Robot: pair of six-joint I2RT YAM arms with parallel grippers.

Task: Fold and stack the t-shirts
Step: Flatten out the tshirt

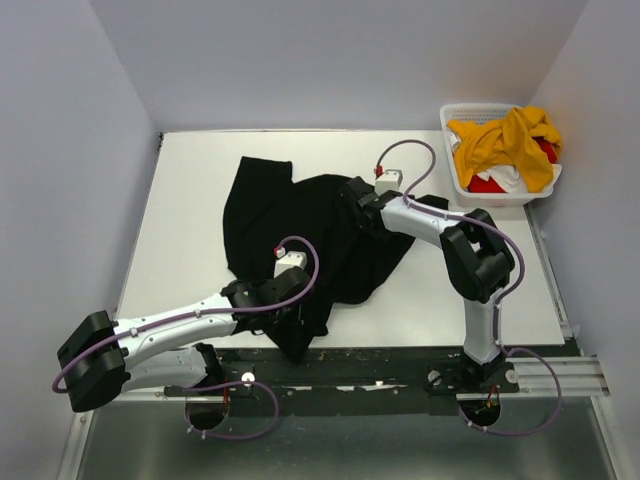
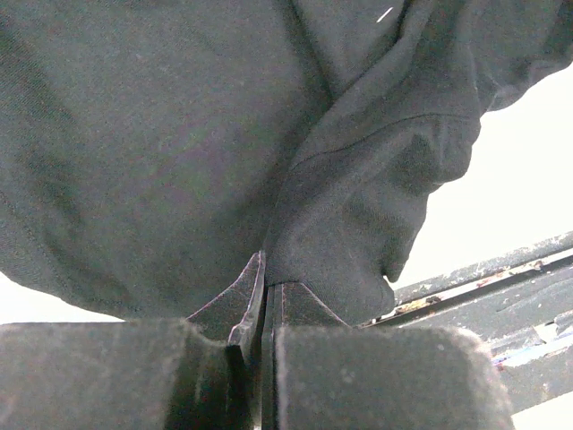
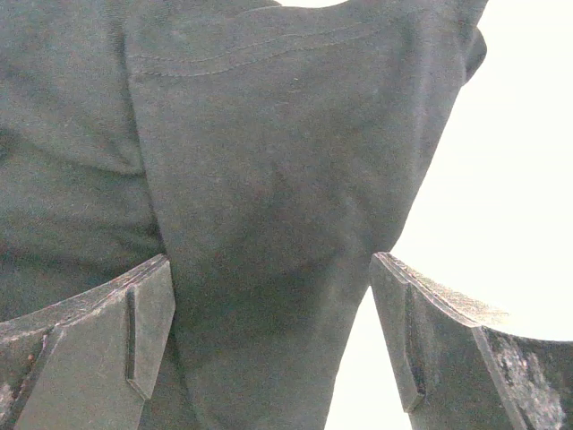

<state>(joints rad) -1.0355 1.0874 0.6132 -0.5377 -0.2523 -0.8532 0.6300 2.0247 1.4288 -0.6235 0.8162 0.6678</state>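
Working over the table (image 1: 450,300) on the black t-shirt (image 1: 300,215) only, lying crumpled from the middle to the near edge, not folded yet. Leaving in the basket (image 1: 500,198), at the far right corner, the other t-shirts (image 1: 505,145), heaped and unstacked. Pinching the near hem with the clenched left gripper (image 2: 269,278). Holding the right gripper (image 3: 271,269) released, jaws wide around a fold.

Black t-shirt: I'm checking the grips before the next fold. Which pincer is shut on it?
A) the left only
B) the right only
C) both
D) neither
A: the left wrist view shows the left pincer shut, with the black t-shirt pinched at its tips. The right pincer stands wide open around a fold of the cloth, with bare table showing beside one finger.
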